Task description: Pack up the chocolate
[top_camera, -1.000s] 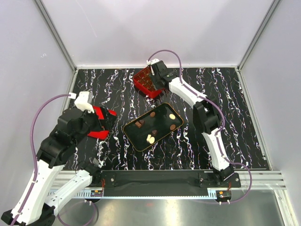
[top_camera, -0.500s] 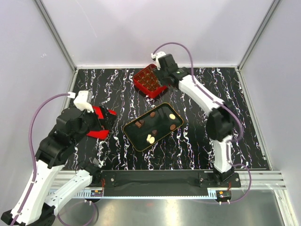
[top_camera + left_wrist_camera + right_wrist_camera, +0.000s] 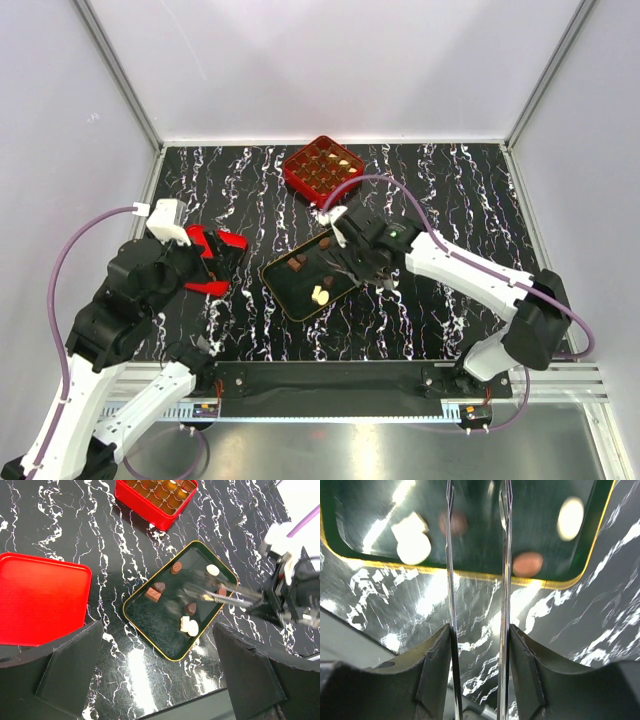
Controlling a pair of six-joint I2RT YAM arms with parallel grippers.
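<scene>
Now chocolates [image 3: 176, 568] sit in tray [image 3: 150, 619] and red box [image 3: 142, 509], both jaws gaping empty.

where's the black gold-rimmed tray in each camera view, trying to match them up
Top external: the tray lies near the middle of the picture, set diagonally.
Left wrist: the tray sits at the centre, also diagonal.
Right wrist: the tray fills the top, its gold rim crossing mid-picture.
Shared landmark: the pair of cream-white pieces side by side inside the tray, close to its rim.
</scene>
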